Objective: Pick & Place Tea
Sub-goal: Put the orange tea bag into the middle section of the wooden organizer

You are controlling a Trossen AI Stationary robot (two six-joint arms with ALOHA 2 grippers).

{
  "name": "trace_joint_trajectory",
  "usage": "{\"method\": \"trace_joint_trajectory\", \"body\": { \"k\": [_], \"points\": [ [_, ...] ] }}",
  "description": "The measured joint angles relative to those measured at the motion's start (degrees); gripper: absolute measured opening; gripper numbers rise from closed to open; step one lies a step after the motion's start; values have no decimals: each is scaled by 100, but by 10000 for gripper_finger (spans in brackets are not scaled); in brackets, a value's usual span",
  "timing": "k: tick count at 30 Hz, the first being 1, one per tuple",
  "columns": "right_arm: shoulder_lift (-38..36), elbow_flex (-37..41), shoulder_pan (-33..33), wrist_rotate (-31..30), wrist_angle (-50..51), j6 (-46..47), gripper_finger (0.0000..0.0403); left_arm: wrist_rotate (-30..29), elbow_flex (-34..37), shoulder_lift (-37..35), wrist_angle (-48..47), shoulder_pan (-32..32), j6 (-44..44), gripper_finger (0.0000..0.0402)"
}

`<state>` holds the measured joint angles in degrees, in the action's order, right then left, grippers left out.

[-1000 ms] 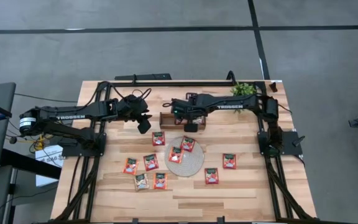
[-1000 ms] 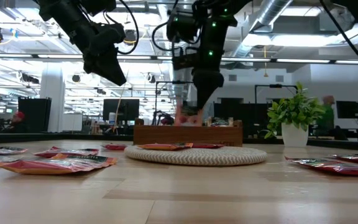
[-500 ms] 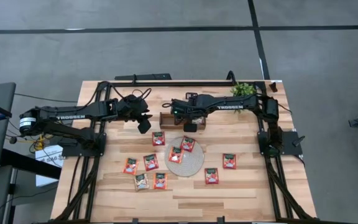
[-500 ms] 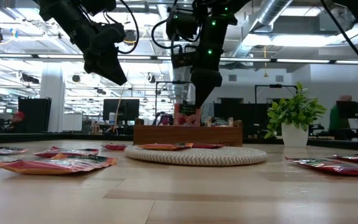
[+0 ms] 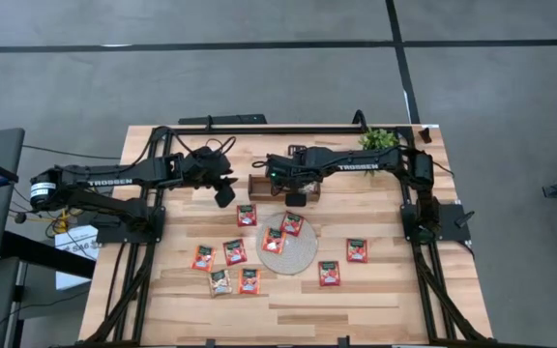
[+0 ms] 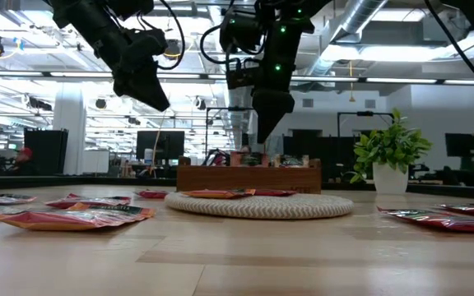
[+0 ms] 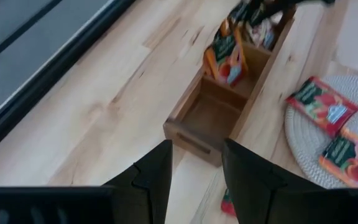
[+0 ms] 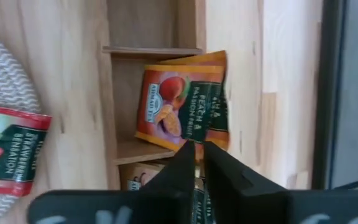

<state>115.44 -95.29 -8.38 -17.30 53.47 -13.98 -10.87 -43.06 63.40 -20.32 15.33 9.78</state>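
The tea is small flat sachets: several lie on the table, e.g., and two on the round mat. The brown wooden tray stands behind the mat. An orange sachet sits tilted in its middle compartment, leaning on the wall. My right gripper hangs just above that sachet, pointing steeply down, its fingers a narrow slit apart with nothing between them. My left gripper hovers part open and empty to the left of the tray, short of its empty left compartment.
A small potted plant stands at the far right corner behind the tray. More sachets fill the tray's other end compartment. Loose sachets lie left and right of the mat; bare wood lies along the near edge.
The sachet that hung below my right gripper's fingers over the tray has dropped into the middle compartment and no longer hangs from them. Neither arm has shifted.
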Motion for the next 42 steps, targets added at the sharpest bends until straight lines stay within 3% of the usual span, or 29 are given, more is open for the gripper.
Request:
{"method": "trace_joint_trajectory", "body": {
  "k": [9, 18, 24, 26, 31, 38, 42],
  "points": [
    [0, 0, 0, 48, 4, 44, 92, 415, 543, -330, 966, 1, -8, 131],
    [-33, -121, 166, 50, 340, 199, 92, 411, 1259, -1876, 856, 2, 238, 131],
    [-37, -519, 617, 96, 501, 0, 91, 566, 1936, -2812, 836, 2, 644, 131],
    [-44, -722, 811, 293, 486, 1, 91, 668, 2083, -3045, 835, 2, 693, 131],
    [-47, -928, 1227, 1466, 123, 67, 91, 700, 2296, -3486, 799, 2, 687, 131],
    [13, -924, 1432, 1490, -128, 1172, 91, 775, 2325, -3761, 305, 2, 529, 131],
    [17, -924, 1440, 1688, -210, 1314, 91, 867, 2325, -3766, 285, 2, 397, 131]
  ]
}}
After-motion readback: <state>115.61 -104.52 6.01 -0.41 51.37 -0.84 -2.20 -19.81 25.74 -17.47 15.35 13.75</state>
